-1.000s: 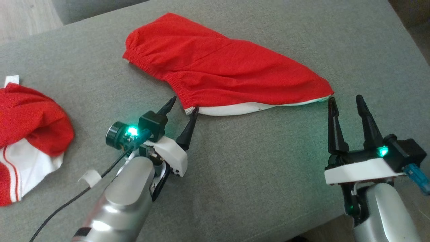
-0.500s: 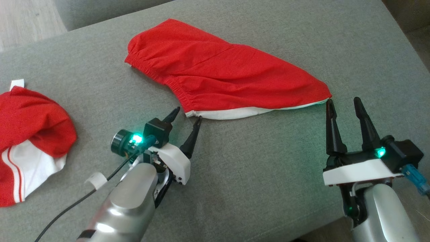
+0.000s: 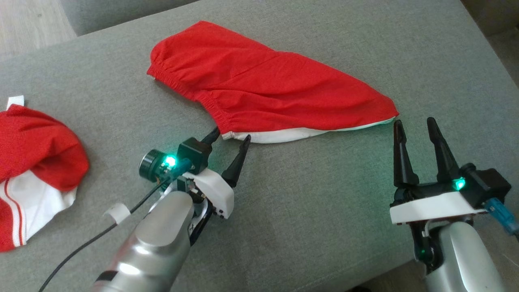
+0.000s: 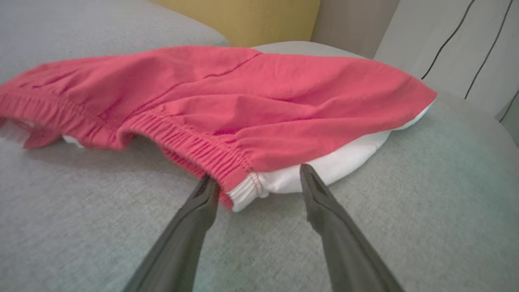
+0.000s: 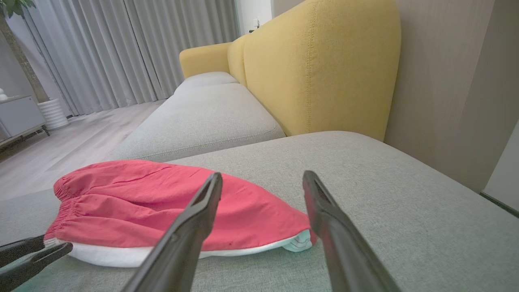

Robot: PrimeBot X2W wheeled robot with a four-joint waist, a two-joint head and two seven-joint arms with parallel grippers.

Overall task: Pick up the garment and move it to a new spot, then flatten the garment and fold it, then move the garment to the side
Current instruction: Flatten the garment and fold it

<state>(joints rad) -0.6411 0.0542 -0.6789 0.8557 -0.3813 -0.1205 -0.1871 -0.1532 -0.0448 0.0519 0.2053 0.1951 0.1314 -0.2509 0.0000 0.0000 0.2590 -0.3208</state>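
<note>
A red garment (image 3: 267, 87) with an elastic waistband and a white underlayer lies spread across the grey cushion (image 3: 316, 211). My left gripper (image 3: 232, 136) stands open at its near left corner, one fingertip on each side of the white-edged waistband corner (image 4: 243, 190). My right gripper (image 3: 413, 123) is open too, its tips just short of the garment's right corner (image 5: 298, 239), not touching it. In the right wrist view the garment (image 5: 162, 202) lies behind my fingers and the left gripper's tips (image 5: 36, 251) show at the lower left.
A second red and white garment (image 3: 32, 162) lies bunched at the cushion's left edge. Behind stands a yellow sofa back (image 5: 320, 61) with another grey seat (image 5: 202, 113). Wooden floor (image 3: 28, 20) shows at the far left. The cushion's near edge runs past my right forearm.
My left gripper has moved slightly right, so its open tips now straddle the waistband corner. The right gripper has barely moved. The head camera shifted a little.
</note>
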